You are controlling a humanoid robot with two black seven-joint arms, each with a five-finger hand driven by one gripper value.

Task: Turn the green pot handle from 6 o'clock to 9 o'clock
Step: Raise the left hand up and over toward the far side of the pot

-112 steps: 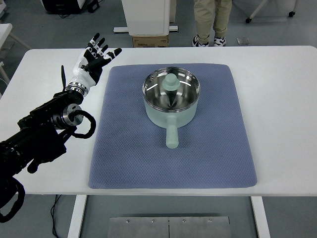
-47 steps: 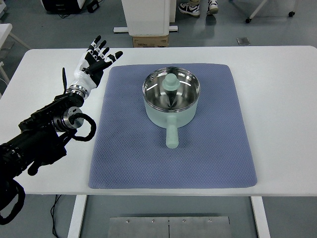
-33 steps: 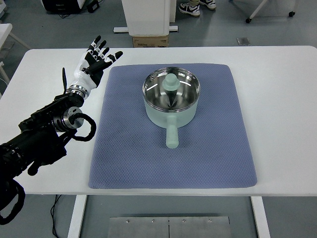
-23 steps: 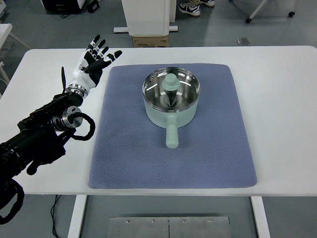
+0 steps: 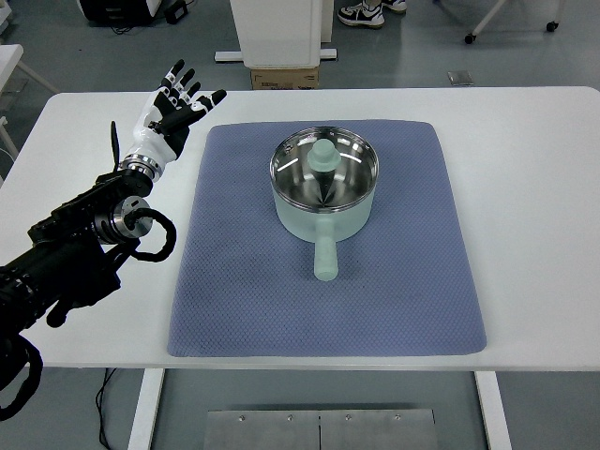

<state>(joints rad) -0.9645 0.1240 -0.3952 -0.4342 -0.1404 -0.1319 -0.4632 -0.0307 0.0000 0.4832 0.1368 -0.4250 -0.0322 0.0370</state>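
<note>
Only the left hand (image 5: 173, 111) shows, fingers spread wide, well apart from the green pot (image 5: 324, 187).

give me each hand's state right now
Left hand: open, fingers spread, holding nothing, over the table left of the mat.
Right hand: not in view.

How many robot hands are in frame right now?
1. The left hand hovers open over the table's far-left area, beside the blue mat, clear of the green pot. The right hand is out of view.
</note>
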